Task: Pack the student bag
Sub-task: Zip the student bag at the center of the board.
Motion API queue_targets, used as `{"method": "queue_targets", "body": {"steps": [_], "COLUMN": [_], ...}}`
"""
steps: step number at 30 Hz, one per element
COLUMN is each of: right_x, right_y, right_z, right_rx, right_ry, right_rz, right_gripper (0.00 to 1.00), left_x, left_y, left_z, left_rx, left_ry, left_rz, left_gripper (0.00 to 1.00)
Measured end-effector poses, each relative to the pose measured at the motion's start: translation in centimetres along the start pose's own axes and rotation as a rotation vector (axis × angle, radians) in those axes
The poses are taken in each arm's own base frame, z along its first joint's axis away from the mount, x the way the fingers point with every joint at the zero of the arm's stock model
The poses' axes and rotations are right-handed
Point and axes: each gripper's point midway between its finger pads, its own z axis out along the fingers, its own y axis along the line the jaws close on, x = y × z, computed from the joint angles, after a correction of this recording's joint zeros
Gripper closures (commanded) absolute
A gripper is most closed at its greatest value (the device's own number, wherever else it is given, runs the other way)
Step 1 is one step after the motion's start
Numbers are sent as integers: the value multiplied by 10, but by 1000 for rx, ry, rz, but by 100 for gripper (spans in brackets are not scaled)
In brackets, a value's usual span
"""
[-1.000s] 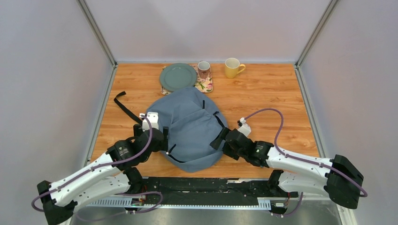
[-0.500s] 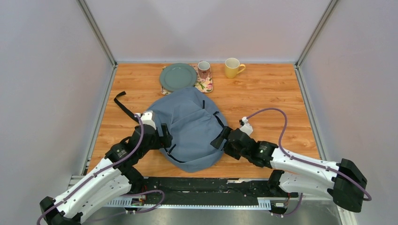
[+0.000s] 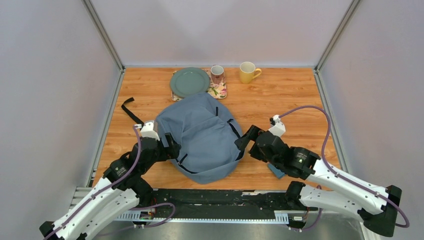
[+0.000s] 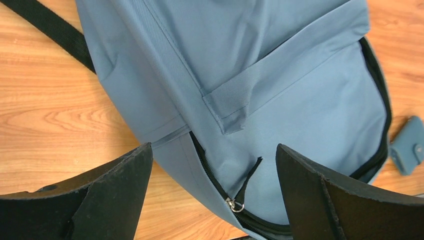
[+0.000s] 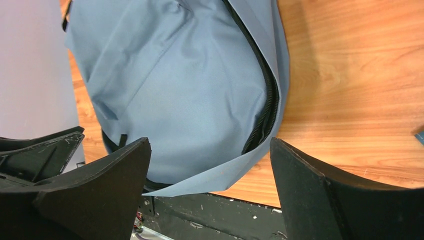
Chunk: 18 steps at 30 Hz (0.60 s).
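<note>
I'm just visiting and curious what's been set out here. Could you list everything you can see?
student bag: one, grey-blue with black zippers, lying flat mid-table between the two arms
black strap: one, trailing from the bag toward the left edge
plate: one, green, far side, partly on the mat
floral mat: one, pink and green pattern, far side, under the plate and the small mug
small mug: one, patterned, on the mat
yellow mug: one, far side, right of the mat
small pouch: one, blue, near the bag's right side, partly under the right arm
table: one, wood
left gripper: one, black, open, over the bag's left edge
right gripper: one, black, open, over the bag's right edge
</note>
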Motion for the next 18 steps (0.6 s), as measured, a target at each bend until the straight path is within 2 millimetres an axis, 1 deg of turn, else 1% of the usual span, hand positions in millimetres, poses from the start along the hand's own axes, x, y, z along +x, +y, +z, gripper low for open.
{"method": "queue_targets", "body": {"steps": [2, 4, 8, 10, 14, 18], "right_x": [-8, -13, -24, -32, -55, -79], "right_y": [5, 7, 12, 17, 38, 56], "right_z": [-6, -8, -5, -3, -3, -11], "right_rx": [-23, -24, 15, 39, 58, 39], "right_ry": [-23, -42, -83, -109, -187, -273], "right_rz": [-9, -15, -27, -33, -24, 12], "right_gripper": [7, 7, 7, 7, 7, 9], "left_x": [-4, -3, 9, 8, 4, 2], "left_y": [-1, -1, 6, 6, 4, -1], "left_z": [-4, -4, -1, -3, -7, -9], "left_rx": [23, 33, 15, 21, 47, 67], "left_ry": [-29, -38, -8, -12, -33, -21], "left_rz": [-11, -14, -3, -1, 16, 38], "left_gripper": [3, 3, 3, 2, 2, 2]}}
